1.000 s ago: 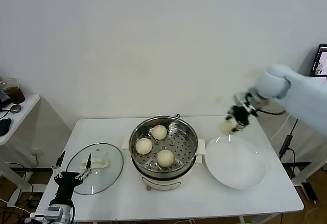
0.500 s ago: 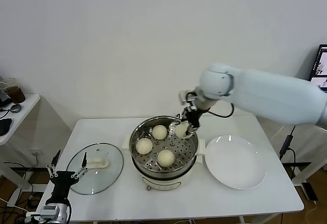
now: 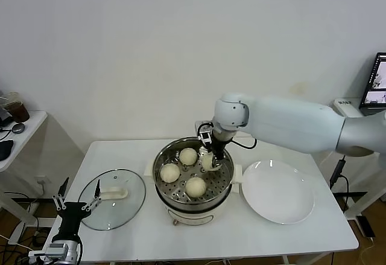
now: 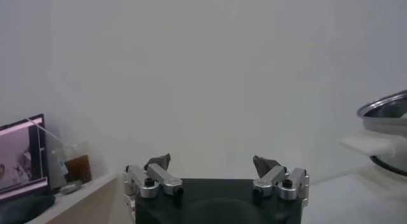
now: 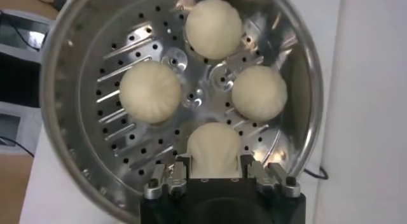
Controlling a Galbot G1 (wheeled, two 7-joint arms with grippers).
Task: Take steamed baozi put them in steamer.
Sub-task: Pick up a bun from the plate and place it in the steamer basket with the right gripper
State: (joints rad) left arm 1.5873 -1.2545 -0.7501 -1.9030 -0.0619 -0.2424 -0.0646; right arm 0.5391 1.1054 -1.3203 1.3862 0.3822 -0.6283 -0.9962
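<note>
We've got the steamer (image 3: 193, 177) at the middle of the table (image 3: 301, 235), three steamed baozi (image 3: 195, 186) sitting on its perforated tray. Our right gripper (image 3: 208, 159) is over the tray's right side, fingers clamped on the fourth bun (image 5: 214, 149). The plate (image 3: 277, 192) toward the right edge is bare. The glass lid (image 3: 113, 198) lies flat toward the left edge. Our left gripper (image 3: 75, 203) waits at the front-left corner, fingers spread wide.
</note>
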